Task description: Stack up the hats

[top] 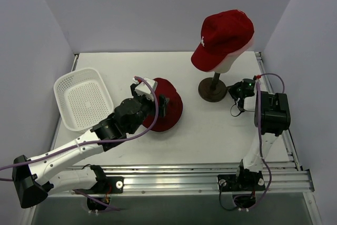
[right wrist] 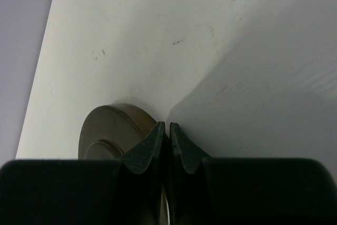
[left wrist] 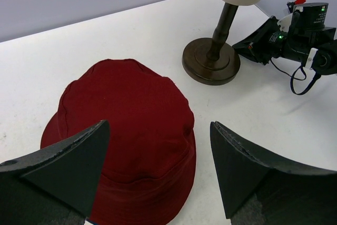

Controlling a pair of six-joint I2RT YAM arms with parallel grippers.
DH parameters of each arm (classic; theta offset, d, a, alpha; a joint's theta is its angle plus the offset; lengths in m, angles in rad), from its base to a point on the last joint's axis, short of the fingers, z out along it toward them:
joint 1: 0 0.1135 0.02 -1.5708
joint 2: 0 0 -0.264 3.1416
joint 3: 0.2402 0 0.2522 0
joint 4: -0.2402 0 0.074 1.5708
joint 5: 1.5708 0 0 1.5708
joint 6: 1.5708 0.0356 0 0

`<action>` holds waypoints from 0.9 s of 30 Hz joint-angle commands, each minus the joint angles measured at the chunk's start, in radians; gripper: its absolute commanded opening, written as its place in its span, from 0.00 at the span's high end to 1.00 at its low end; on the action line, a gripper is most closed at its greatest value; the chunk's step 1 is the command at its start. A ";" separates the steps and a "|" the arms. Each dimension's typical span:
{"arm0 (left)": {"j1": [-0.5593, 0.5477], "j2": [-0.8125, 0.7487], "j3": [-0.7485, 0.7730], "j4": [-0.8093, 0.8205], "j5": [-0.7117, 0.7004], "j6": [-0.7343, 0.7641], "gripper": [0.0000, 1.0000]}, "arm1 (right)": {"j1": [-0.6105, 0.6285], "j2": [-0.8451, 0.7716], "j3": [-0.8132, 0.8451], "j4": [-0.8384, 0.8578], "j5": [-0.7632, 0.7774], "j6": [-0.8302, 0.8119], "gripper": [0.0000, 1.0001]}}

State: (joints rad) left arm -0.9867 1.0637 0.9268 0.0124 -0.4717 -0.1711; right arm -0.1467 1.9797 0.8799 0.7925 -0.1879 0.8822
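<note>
Two hats in view, not yet stacked. Dark red fabric bucket hat lies flat, crown up, mid-worktop, just right of the white mesh basket. Red baseball cap with white logo sits on the cream mannequin head, which tops a dark wooden stand at far right, well apart from the bucket hat. Left gripper hovers right over the bucket hat, jaws spread wide to either side of the crown, holding nothing. Right gripper is low beside the stand's round base, jaws pressed together, nothing between them. No other hats visible; whether any lie beneath the bucket hat cannot be told. Judgement: early stage. The cap has to come off the head and be joined with the bucket hat.
</note>
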 commanded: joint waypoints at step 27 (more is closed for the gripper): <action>0.125 0.303 0.581 -0.196 0.203 0.025 0.14 | -0.091 -0.621 0.270 -0.596 0.056 -0.143 0.84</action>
State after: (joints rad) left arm -0.8818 1.3231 1.4036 -0.1001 -0.3607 -0.1638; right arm -0.1997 1.4170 1.0241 0.3492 -0.1520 0.8059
